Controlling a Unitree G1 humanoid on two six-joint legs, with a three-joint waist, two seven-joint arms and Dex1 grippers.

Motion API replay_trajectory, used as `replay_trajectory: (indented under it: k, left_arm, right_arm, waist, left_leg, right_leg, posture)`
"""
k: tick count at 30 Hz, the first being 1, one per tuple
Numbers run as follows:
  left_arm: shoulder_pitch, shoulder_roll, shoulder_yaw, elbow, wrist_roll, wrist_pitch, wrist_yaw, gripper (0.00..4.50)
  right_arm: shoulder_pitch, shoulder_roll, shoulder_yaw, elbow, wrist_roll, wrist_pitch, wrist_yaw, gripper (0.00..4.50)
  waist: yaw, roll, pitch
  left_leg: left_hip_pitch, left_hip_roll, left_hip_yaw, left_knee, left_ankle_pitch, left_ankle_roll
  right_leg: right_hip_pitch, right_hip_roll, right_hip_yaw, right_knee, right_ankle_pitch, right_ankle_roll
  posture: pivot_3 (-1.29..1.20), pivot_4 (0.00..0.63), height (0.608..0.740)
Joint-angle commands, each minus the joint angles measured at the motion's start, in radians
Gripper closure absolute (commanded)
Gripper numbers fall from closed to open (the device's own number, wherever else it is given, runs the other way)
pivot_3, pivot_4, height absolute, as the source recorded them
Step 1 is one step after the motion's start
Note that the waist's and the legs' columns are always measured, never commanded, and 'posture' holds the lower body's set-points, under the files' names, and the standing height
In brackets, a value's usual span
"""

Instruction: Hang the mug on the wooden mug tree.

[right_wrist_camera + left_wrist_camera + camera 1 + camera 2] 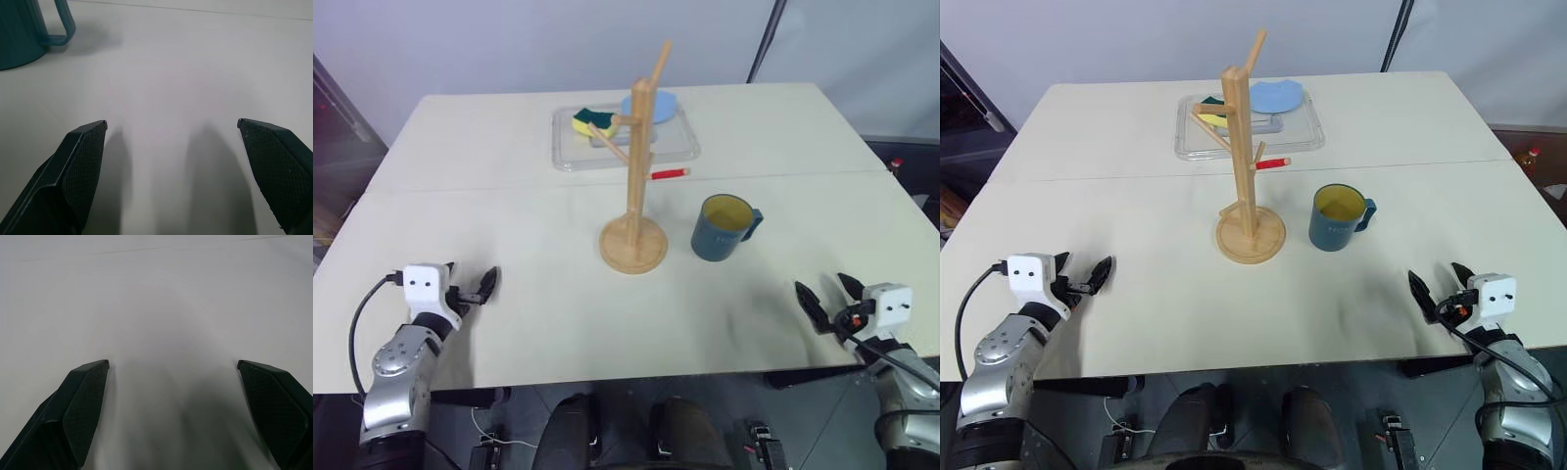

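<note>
Wide cream-white table (pixel 509 225), seam line running across it. Dark teal-blue ceramic mug (pixel 722 229) with yellow inside stands upright near the table's middle, its loop handle turned to the robot's right and away; nothing touches it. Just beside it, on the robot's left, stands the tall light-wood mug tree (pixel 636 186) on a round disc base, slanted pegs bare; mug and base sit close but apart. Behind the tree, a clear plastic tray (pixel 680 147) holds a yellow-and-green sponge (pixel 592 121) and a pale blue round piece (pixel 664 102), partly screened by the post. A small red peg sticks out from the tree's post above the table. Left gripper (pixel 471 288) hovers low over the near left edge of the table, well apart from mug and tree, black fingers (pixel 85 396) spread wide with bare tabletop between them. Right gripper (pixel 825 300) sits at the near right edge, fingers likewise spread wide and empty; its wrist view catches the mug ahead and off to one side, well apart.
</note>
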Motion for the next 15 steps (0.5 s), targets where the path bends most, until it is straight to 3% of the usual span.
replay_trajectory:
  k: [1,9,15]
  left_arm:
    - [0.017,-0.006,0.003,-0.033,-0.013,0.005,-0.01,0.0]
    - [0.031,-0.003,-0.013,-0.083,-0.042,0.04,-0.043,0.0]
    - [0.046,0.028,-0.099,-0.246,-0.12,0.075,-0.204,0.0]
  right_arm:
    - [0.002,-0.004,-0.004,-0.053,0.005,0.009,-0.015,0.07]
    - [0.031,0.002,0.016,-0.18,0.004,0.084,-0.065,0.07]
    - [0.003,-0.008,0.043,-0.215,-0.011,0.131,-0.096,0.07]
  waist:
    - [0.0,0.0,0.0]
    - [0.0,0.0,0.0]
    - [0.0,0.0,0.0]
  left_leg:
    - [0.0,0.0,0.0,0.0,0.0,0.0]
    - [0.0,0.0,0.0,0.0,0.0,0.0]
    - [-0.001,0.0,0.0,0.0,0.0,0.0]
  right_leg:
    - [0.0,0.0,0.0,0.0,0.0,0.0]
    - [0.0,0.0,0.0,0.0,0.0,0.0]
    - [-0.001,0.0,0.0,0.0,0.0,-0.001]
  posture:
    - [0.0,0.15,0.74]
    - [0.0,0.15,0.74]
    - [0.0,0.15,0.74]
